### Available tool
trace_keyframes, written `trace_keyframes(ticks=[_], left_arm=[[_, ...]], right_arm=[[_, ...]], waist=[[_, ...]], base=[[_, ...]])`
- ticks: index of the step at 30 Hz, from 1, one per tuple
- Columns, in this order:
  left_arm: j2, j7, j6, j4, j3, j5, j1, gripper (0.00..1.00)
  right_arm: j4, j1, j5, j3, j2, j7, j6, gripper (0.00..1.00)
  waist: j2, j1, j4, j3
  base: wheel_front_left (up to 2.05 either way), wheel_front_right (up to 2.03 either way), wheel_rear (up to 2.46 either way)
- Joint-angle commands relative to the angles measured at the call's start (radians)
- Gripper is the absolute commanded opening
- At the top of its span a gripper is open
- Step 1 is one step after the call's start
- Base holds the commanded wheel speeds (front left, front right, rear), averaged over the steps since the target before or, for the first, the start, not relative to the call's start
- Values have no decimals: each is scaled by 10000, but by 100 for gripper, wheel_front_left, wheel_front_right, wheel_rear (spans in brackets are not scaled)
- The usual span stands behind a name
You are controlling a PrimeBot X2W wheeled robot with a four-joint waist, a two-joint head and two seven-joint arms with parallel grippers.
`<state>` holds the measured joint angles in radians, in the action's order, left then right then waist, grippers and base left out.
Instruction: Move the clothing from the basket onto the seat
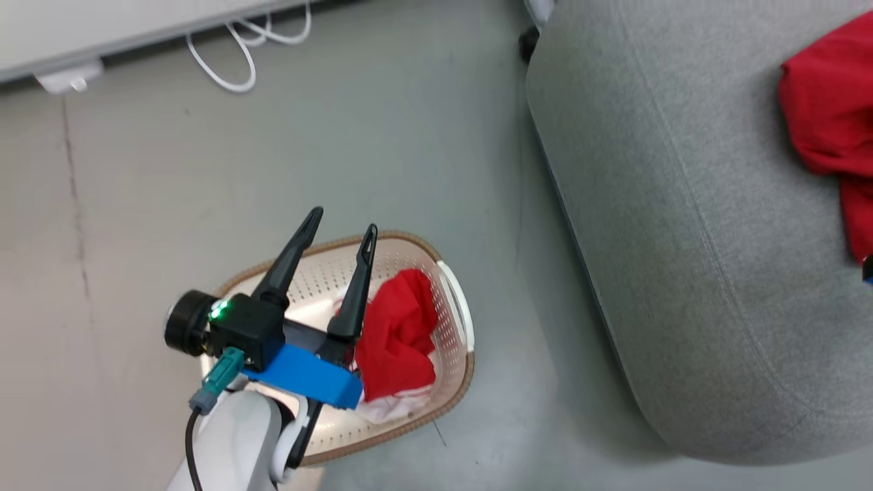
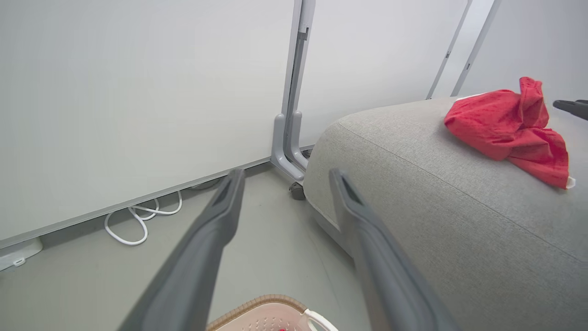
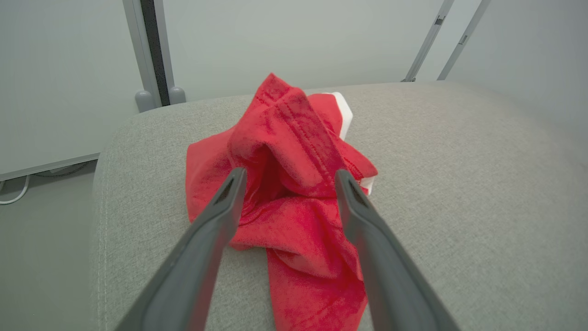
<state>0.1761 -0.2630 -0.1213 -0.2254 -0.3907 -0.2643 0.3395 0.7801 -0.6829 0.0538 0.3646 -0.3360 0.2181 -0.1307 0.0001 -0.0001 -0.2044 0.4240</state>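
Observation:
The basket (image 1: 455, 300), cream-white with a brown rim, stands on the floor at the lower left. One piece of the clothing (image 1: 399, 334), red over a bit of white, lies crumpled inside it. My left gripper (image 1: 342, 224) hovers over the basket's left half, open with nothing between its fingers. The grey seat (image 1: 682, 239) fills the right side. A second red garment (image 3: 294, 193) lies in a heap on the seat (image 3: 459, 184). My right gripper (image 3: 289, 174) is open just in front of that heap, its fingers spread either side without clamping it. The left wrist view also shows this garment (image 2: 510, 126).
A white cable (image 1: 232, 61) loops on the floor by the white wall panel at the back. A grey partition post with a wheeled foot (image 2: 287, 156) stands beside the seat's far corner. A strip of grey floor (image 1: 518, 354) separates basket and seat.

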Motion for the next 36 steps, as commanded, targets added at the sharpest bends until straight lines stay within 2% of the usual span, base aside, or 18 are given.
trace_keyframes(ticks=[1,11,17,23,29,36], left_arm=[[-95,-26,-51,-108,133,-21,-225,100],[-688,-26,-117,-664,1155,-230,-1649,100],[-859,-26,-89,-798,1745,-160,-2274,100],[-881,-26,-92,-1048,1967,-148,-2611,100],[-822,-26,-92,-1322,2096,-187,-2652,100],[-782,-25,-93,-1606,2457,-149,-2682,100]], right_arm=[[-211,384,-17,-52,102,-61,-1,100],[-2579,2919,146,-985,1089,-546,-1,100],[-4475,4526,368,-1435,1843,-886,-1,100],[-5912,5785,315,-1711,2293,-1257,-1,100],[-6680,6588,223,-1887,2620,-1408,-1,100],[-6699,7109,309,-2155,2824,-1296,-1,100]], waist=[[-1,1,307,-879],[-1,1,814,-2927],[-1,1,1306,-3610],[-1,1,1916,-4111],[-1,1,2533,-4285],[-1,1,2866,-4369]], base=[[0,0,0],[0,0,0],[0,0,0],[0,0,0],[0,0,0],[0,0,0]])
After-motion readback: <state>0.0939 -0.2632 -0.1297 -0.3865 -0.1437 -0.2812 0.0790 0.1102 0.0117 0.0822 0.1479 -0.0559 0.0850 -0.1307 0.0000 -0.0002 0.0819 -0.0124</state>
